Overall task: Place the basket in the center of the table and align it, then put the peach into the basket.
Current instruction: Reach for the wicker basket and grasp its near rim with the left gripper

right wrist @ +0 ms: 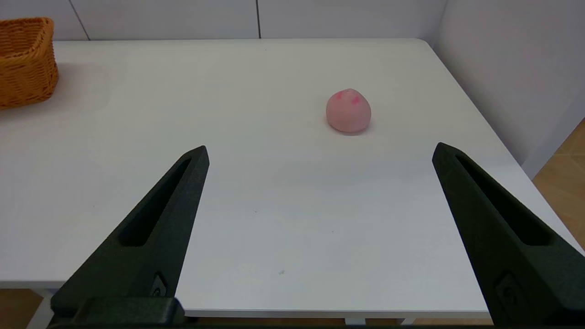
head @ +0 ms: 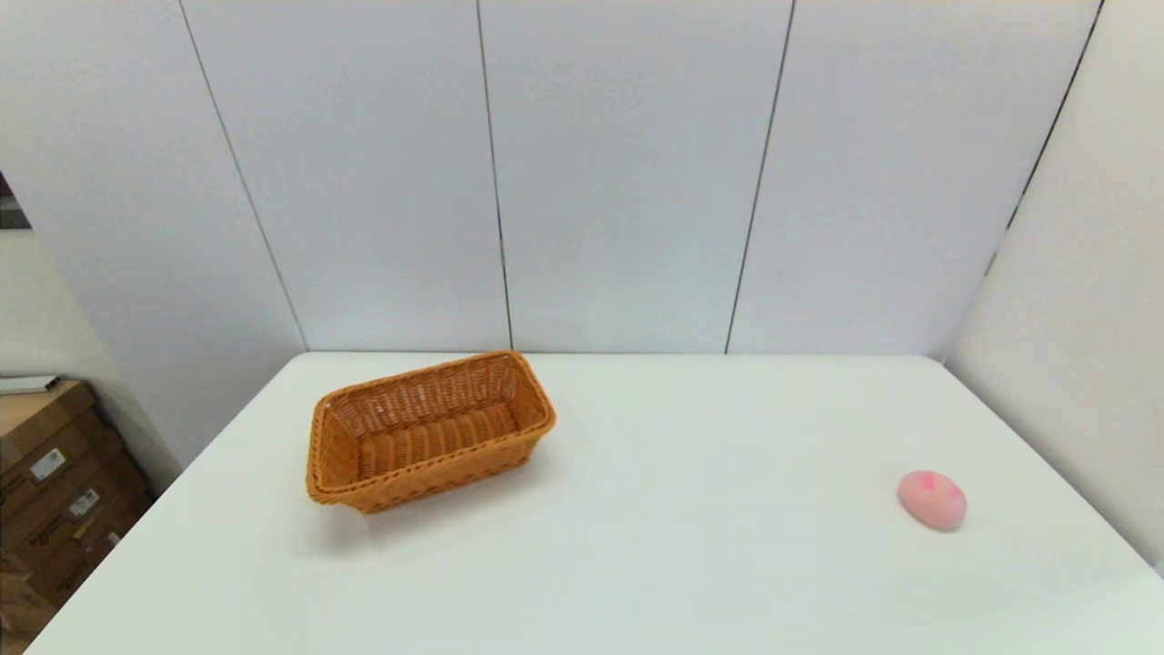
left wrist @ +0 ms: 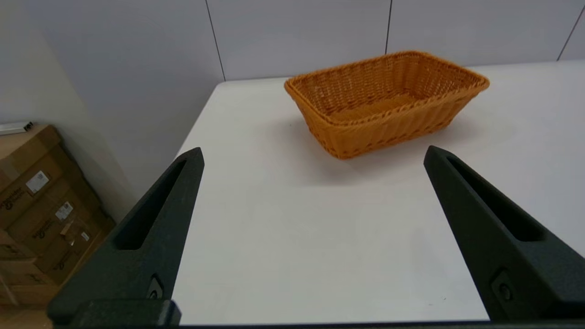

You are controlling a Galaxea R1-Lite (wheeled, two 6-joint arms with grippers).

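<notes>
An orange-brown wicker basket [head: 427, 428] sits empty on the white table [head: 637, 546], left of the middle and turned askew to the table's edges. A pale pink peach [head: 932, 499] with a darker blotch lies near the table's right edge. Neither arm shows in the head view. In the left wrist view my left gripper [left wrist: 313, 155] is open near the table's front edge, well short of the basket [left wrist: 386, 100]. In the right wrist view my right gripper [right wrist: 320, 153] is open too, back from the peach [right wrist: 348, 111], with nothing between its fingers.
Grey wall panels close off the table's far side and right side. Cardboard boxes [head: 55, 491] are stacked on the floor beyond the table's left edge. The basket's end [right wrist: 25, 59] shows far off in the right wrist view.
</notes>
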